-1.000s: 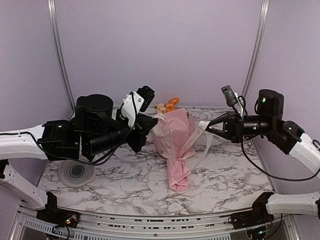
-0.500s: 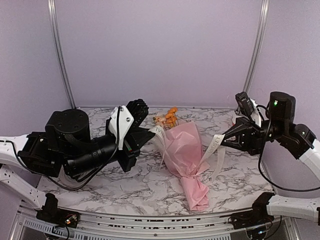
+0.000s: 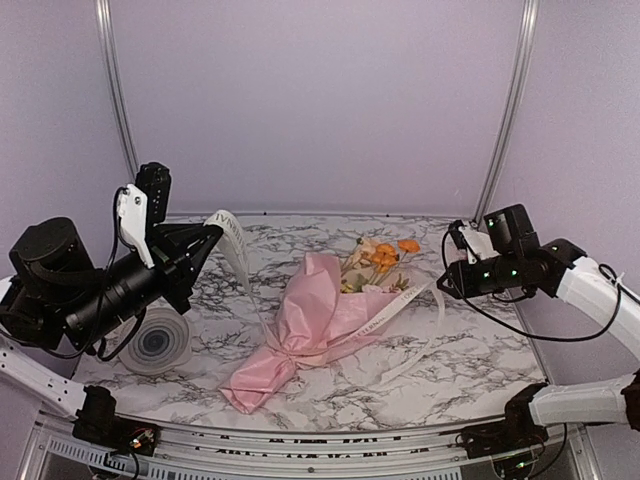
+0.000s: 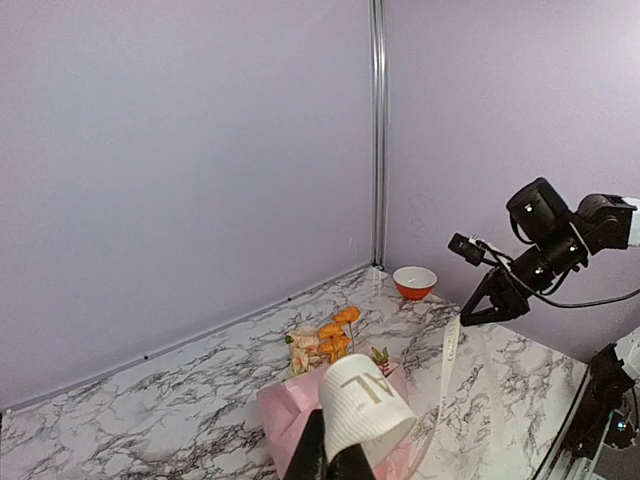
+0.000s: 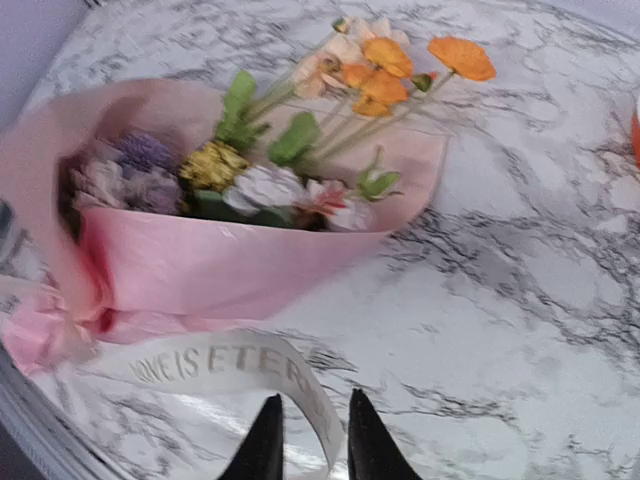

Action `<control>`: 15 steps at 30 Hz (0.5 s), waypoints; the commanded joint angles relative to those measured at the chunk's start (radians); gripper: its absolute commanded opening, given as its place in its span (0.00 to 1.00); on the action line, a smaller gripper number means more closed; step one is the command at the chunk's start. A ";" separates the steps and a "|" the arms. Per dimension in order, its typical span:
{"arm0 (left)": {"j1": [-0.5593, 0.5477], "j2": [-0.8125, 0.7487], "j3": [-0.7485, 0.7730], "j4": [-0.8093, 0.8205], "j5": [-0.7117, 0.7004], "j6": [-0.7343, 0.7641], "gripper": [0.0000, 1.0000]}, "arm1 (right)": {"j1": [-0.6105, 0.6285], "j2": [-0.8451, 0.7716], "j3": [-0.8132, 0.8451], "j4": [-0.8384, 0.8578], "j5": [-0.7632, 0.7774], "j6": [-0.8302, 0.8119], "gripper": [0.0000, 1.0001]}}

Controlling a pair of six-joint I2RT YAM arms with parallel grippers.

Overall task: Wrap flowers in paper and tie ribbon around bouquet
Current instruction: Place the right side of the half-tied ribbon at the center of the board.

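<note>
The bouquet (image 3: 320, 315) lies on the marble table, a pink paper (image 3: 300, 300) cone with its narrow tail toward the front left. The flowers (image 3: 385, 257) show orange and whitish blossoms at the wide end, back right. The cream ribbon (image 3: 237, 250) rises from the cone's waist to my left gripper (image 3: 215, 232), which is shut on it high at the left. In the left wrist view the ribbon (image 4: 365, 400) curls over the closed fingers of that gripper (image 4: 335, 455). My right gripper (image 5: 307, 420) has its jaws apart, and the other ribbon end (image 5: 230, 362) runs loosely between them.
A round grey ringed disc (image 3: 155, 345) lies at the front left under the left arm. A red-and-white bowl (image 4: 414, 282) stands in the far right corner. Walls with metal posts close in the back and sides.
The bouquet has swung round, blossoms now to the back right and tail to the front left. My left arm drew back left and up with the ribbon. The right jaws have parted.
</note>
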 commanded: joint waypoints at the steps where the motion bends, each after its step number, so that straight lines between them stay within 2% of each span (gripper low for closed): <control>1: 0.001 0.094 0.013 0.018 0.097 -0.048 0.00 | -0.045 0.027 -0.015 -0.071 0.204 0.040 0.57; 2: 0.002 0.127 0.034 0.011 0.142 -0.045 0.00 | -0.046 0.032 -0.010 -0.072 0.212 0.049 0.63; 6: -0.004 0.220 0.116 0.012 0.294 -0.033 0.00 | -0.044 0.007 0.019 -0.064 0.241 0.052 0.78; 7: -0.008 0.238 0.140 0.009 0.335 -0.022 0.00 | -0.044 -0.009 0.024 -0.049 0.207 0.040 0.82; 8: -0.012 0.260 0.162 0.009 0.360 -0.012 0.00 | -0.042 -0.031 0.023 -0.005 0.130 0.019 0.85; 10: -0.018 0.288 0.209 0.019 0.426 0.003 0.00 | -0.010 -0.082 -0.003 0.119 -0.155 -0.030 0.83; 12: -0.025 0.315 0.245 0.039 0.482 0.021 0.00 | 0.093 -0.134 -0.066 0.330 -0.452 -0.022 0.80; 15: -0.033 0.355 0.294 0.071 0.526 0.038 0.00 | 0.263 -0.149 -0.197 0.708 -0.740 0.045 0.80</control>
